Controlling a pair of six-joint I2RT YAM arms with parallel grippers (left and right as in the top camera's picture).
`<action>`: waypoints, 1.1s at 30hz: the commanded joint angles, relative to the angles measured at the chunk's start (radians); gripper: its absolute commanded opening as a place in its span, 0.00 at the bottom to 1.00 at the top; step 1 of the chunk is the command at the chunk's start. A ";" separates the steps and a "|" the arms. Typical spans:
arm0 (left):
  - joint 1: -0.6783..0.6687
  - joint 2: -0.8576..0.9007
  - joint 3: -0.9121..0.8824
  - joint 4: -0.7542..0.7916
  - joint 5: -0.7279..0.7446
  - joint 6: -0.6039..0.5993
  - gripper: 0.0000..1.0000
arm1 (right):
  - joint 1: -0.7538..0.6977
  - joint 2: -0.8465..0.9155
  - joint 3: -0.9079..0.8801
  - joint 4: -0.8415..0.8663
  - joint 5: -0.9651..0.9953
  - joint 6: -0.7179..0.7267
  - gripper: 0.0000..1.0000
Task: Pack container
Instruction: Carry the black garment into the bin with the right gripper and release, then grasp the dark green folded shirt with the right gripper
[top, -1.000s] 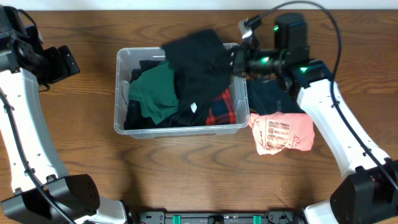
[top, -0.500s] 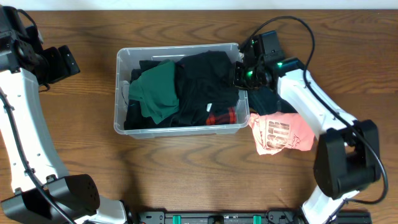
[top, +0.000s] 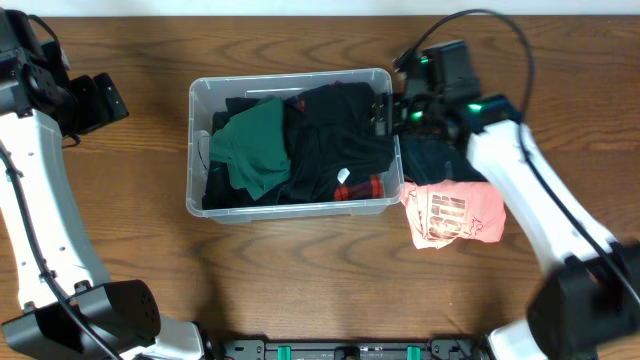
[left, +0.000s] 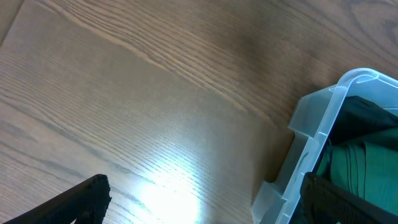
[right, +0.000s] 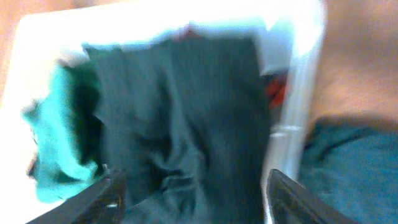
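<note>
Nearest the robot's side, a bare stretch of the wooden table is showing, and just past it a salmon-pink shirt with a printed front is lying crumpled on the wood, just beside the right front corner of the container. The container is sitting around the middle of the table, a little to the left, with its long side running left to right and clothes filling it. A green garment is bunching in its left half, and a black garment is spreading over its right half. A strip of red plaid cloth is peeking out by the front right wall. Behind the pink shirt, a dark navy garment is lying on the table against the container's right end, partly under the right arm. The right gripper is hovering over the container's right rim near the far corner. In its blurred wrist view, its fingers are standing wide apart above the black garment with nothing between them. Far off to the left, the left gripper is hanging well apart from the container over bare wood, its jaws likewise spread and holding nothing.
</note>
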 joint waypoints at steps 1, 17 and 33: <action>0.003 -0.013 -0.008 -0.002 -0.008 0.010 0.98 | -0.079 -0.137 0.000 0.002 0.109 -0.034 0.79; 0.003 -0.013 -0.008 -0.002 -0.008 0.010 0.98 | -0.645 0.140 0.000 -0.193 -0.121 -0.163 0.89; 0.003 -0.013 -0.008 -0.002 -0.008 0.010 0.98 | -0.608 0.472 -0.001 -0.150 -0.306 -0.275 0.73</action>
